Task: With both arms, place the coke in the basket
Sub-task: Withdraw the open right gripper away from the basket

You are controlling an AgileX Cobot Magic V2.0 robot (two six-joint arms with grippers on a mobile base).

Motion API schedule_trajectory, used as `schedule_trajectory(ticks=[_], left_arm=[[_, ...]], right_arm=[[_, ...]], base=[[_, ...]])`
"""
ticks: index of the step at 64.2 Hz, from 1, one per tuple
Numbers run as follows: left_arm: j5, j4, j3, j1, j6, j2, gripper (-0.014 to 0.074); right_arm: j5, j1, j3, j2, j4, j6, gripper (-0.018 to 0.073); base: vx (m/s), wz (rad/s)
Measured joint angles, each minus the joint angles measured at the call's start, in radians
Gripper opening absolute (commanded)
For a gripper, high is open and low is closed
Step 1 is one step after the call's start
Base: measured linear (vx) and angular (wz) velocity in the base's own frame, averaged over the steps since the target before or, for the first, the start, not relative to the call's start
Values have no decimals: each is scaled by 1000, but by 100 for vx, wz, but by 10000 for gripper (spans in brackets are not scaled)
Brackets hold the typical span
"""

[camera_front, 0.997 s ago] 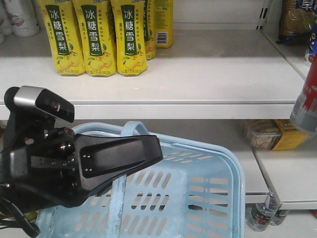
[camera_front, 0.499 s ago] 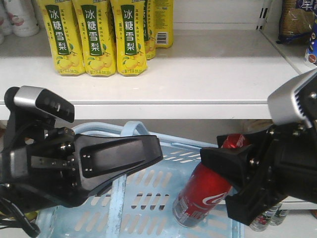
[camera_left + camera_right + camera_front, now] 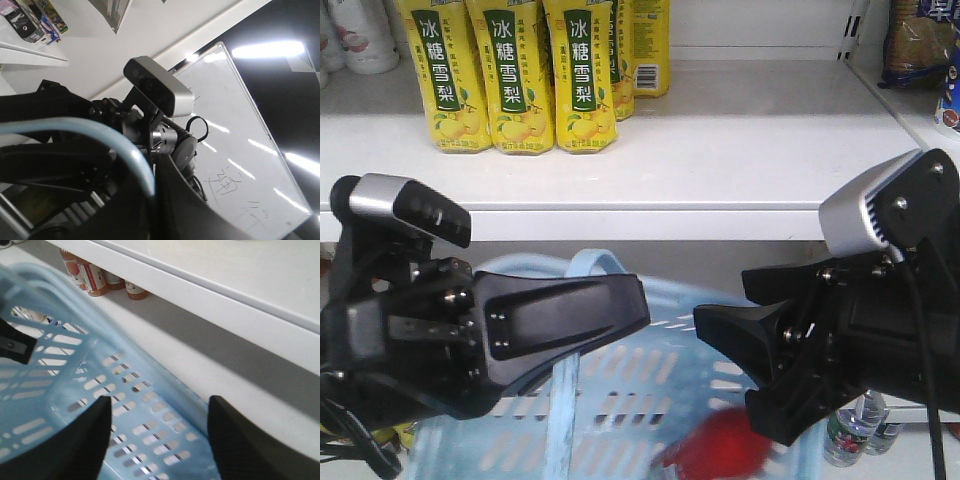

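Note:
The light blue basket (image 3: 650, 400) hangs in front of the shelves by its curved handle (image 3: 565, 385). My left gripper (image 3: 610, 320) is shut on that handle; in the left wrist view the blue handle (image 3: 125, 150) runs between the dark jaws of the left gripper (image 3: 152, 175). My right gripper (image 3: 725, 365) stands open above the basket's right half, with nothing between its fingers (image 3: 90, 435). In the right wrist view the right gripper (image 3: 157, 405) looks down on the slotted basket wall (image 3: 150, 430). The coke (image 3: 715, 452) is a blurred red shape low inside the basket, below the right gripper.
Yellow pear-drink bottles (image 3: 510, 75) stand on the white upper shelf (image 3: 720, 160), whose front edge (image 3: 670, 212) is just behind both grippers. Small bottles (image 3: 850, 435) sit low at the right. More bottles (image 3: 95, 277) stand under the shelf in the right wrist view.
The right gripper came in from the right with the coke, moved over the basket and opened. The coke left its fingers and dropped into the basket. The left gripper stayed put.

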Motion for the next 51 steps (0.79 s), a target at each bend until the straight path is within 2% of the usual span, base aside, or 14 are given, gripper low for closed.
schedule_trajectory(ticks=[7, 14, 23, 33, 41, 51], left_arm=[[28, 26, 8, -1, -1, 4, -6], [34, 30, 10, -1, -1, 3, -6], [28, 31, 10, -1, -4, 3, -6], [22, 27, 10, -1, -1, 3, -6], [19, 19, 10, -1, 0, 3, -6], [19, 19, 10, -1, -1, 3, -6]], right_arm=[[-27, 0, 0, 0, 0, -1, 603], [-37, 0, 0, -9, 0, -3, 557], [-21, 0, 0, -67, -12, -3, 351], [57, 0, 0, -195, -86, 9, -17], [179, 0, 0, -322, -197, 59, -4], [294, 0, 28, -462, -355, 211, -4]], base=[[0, 0], [0, 0], [0, 0], [0, 0], [0, 0], [0, 0]])
